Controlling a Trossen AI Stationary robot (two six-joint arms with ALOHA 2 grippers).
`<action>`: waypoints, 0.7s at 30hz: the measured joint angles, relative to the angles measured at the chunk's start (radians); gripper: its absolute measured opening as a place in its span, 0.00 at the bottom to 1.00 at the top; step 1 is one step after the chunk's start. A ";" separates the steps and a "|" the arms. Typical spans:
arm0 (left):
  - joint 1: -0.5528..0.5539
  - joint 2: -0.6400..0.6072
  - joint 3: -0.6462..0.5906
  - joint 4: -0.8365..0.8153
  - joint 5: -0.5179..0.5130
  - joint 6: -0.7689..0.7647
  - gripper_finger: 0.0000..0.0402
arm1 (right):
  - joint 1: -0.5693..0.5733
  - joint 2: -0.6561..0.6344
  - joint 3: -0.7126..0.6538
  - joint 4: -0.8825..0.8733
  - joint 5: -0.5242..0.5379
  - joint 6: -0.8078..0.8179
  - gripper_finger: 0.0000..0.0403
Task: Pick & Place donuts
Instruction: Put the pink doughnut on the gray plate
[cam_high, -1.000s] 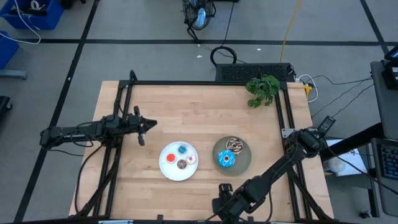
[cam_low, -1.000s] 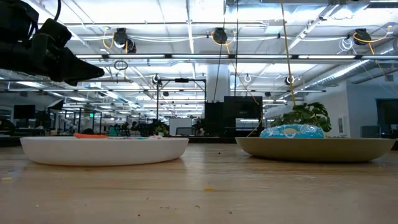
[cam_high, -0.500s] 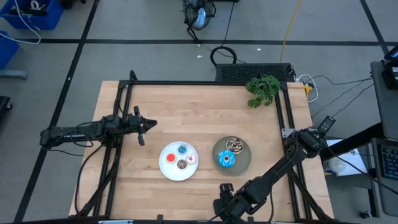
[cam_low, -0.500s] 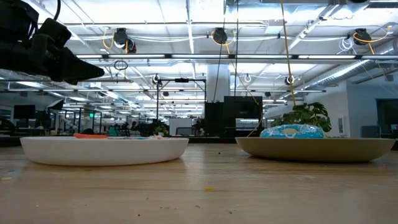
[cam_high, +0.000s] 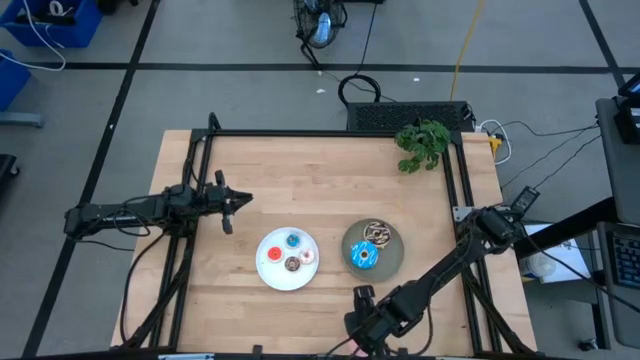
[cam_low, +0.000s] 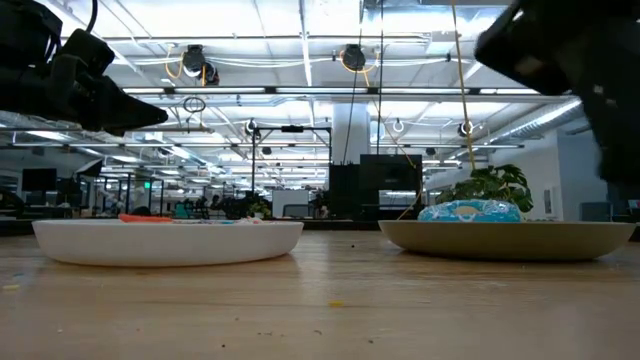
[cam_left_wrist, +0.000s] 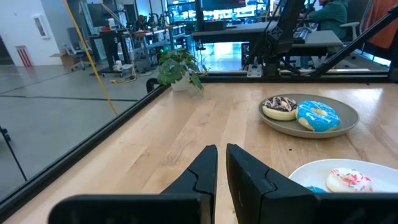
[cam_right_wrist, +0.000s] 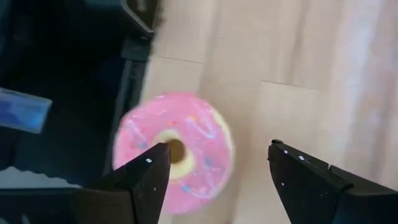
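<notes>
The pink-iced donut (cam_right_wrist: 177, 155) lies flat at the table's near edge, seen clearly only in the right wrist view. My right gripper (cam_right_wrist: 214, 155) (cam_high: 360, 298) hangs open above it, pointing down, with one finger (cam_right_wrist: 140, 180) in front of the donut's rim. The blue-iced donut (cam_high: 363, 257) and the chocolate sprinkled donut (cam_high: 377, 233) lie on the grey plate (cam_high: 394, 262). The tiny red (cam_high: 274, 252), blue (cam_high: 293, 240), whitish-pink (cam_high: 307, 255) and brown (cam_high: 292, 264) donuts lie on the white plate (cam_high: 270, 275). My left gripper (cam_high: 229, 206) (cam_left_wrist: 221, 163) waits shut over the table's left part.
A potted plant (cam_high: 422, 143) stands at the far right corner. A black frame (cam_high: 330, 133) runs along the table's far, left and right sides. Bare wood lies between the plates and the far edge. In the low view the white plate (cam_low: 168, 241) and grey plate (cam_low: 510, 238) stand side by side.
My right gripper has moved a little from the near edge toward the far edge, and its arm has come into the low view at the upper right. The left arm and the plates have kept still.
</notes>
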 joint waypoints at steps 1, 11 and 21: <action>0.000 0.000 0.000 0.000 0.000 -0.001 0.10 | 0.001 0.000 -0.015 0.023 -0.004 0.004 0.62; 0.000 0.000 0.000 -0.001 0.000 -0.003 0.10 | 0.001 0.000 -0.123 0.142 -0.026 0.015 0.62; 0.000 0.000 0.000 -0.001 0.000 -0.003 0.10 | -0.001 -0.005 -0.223 0.246 -0.030 0.051 0.62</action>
